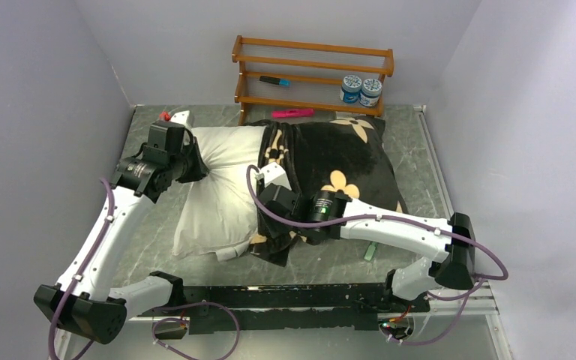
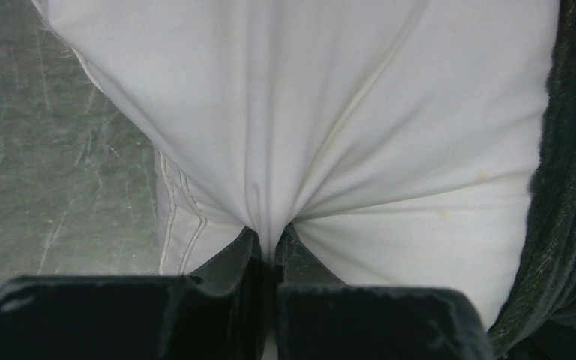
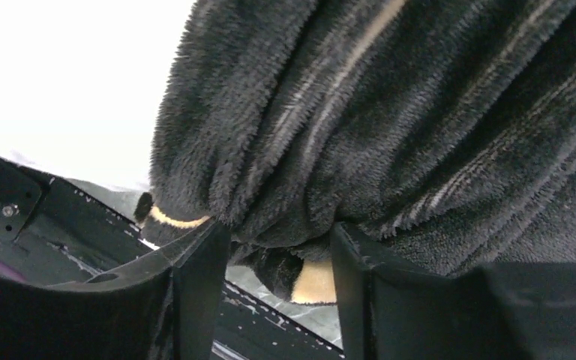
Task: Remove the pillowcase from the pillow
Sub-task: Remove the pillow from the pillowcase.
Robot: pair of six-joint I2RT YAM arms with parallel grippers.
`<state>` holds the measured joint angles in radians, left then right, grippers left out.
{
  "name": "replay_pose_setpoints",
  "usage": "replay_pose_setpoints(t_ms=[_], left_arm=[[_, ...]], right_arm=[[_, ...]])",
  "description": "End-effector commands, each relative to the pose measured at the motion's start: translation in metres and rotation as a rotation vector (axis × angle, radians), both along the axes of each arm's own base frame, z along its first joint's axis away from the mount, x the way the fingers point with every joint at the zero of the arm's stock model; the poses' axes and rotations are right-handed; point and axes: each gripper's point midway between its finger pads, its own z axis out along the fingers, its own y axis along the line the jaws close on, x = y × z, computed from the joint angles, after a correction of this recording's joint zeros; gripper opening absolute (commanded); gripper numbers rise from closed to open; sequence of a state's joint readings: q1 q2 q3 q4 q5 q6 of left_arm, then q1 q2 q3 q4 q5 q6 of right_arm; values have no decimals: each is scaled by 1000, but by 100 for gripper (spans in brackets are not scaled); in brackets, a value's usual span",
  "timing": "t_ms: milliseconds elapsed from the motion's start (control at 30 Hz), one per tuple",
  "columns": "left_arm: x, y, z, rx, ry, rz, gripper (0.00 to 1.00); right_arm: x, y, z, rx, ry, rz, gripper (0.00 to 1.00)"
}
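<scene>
You're pinching pillow fabric tight in left gripper, at pillow's 10 o'clock edge. Left wrist and top views are showing this. Right gripper is straddling bunched pillowcase hem, jaws half-open; can't tell if it's holding.

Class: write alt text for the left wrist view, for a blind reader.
The left pincer pinches a fold of the white pillow, creases fanning upward. Black plush pillowcase edges the right; grey table lies left.

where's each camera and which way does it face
Top external: above, behind the arms, looking down at table, pillow and pillowcase; both arms show.
Left wrist: on left arm, facing the pillow; left gripper pinches it.
Right wrist: on right arm, facing the pillowcase; right gripper straddles a fold.
Shared: top and left wrist both show pillowcase edge meeting pillow.
</scene>
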<state>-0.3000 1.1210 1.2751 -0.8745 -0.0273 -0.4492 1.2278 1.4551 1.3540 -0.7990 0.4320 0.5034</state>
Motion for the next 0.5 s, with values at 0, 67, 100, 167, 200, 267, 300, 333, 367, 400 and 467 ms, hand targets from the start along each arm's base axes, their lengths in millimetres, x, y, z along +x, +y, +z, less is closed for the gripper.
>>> replay_pose_setpoints(t_ms=[0, 67, 100, 167, 200, 267, 300, 333, 367, 400, 467], left_arm=[[19, 39, 78, 71, -275, 156, 5], [19, 42, 79, 82, -277, 164, 5], [19, 43, 81, 88, -281, 169, 5], [20, 47, 83, 102, -285, 184, 5], [20, 49, 84, 111, -287, 190, 5], [21, 53, 87, 129, -292, 207, 5], [21, 56, 87, 141, -293, 217, 5], [22, 60, 88, 156, -293, 231, 5], [22, 62, 90, 167, -296, 242, 5], [23, 64, 93, 176, -302, 250, 5], [26, 68, 97, 192, -311, 267, 5]], right_arm=[[14, -5, -7, -30, -61, -63, 48], [16, -9, -12, -58, -74, -71, 34], [18, -12, -15, -74, -80, -76, 26], [21, -19, -17, -100, -91, -91, 10], [23, -24, -18, -113, -96, -99, 3], [27, -34, -17, -130, -105, -118, 0], [31, -41, -16, -143, -112, -133, 0], [34, -49, -15, -157, -117, -148, 0], [39, -58, -13, -170, -124, -164, 0], [43, -66, -9, -177, -132, -180, 0], [52, -82, -3, -187, -142, -212, 0]])
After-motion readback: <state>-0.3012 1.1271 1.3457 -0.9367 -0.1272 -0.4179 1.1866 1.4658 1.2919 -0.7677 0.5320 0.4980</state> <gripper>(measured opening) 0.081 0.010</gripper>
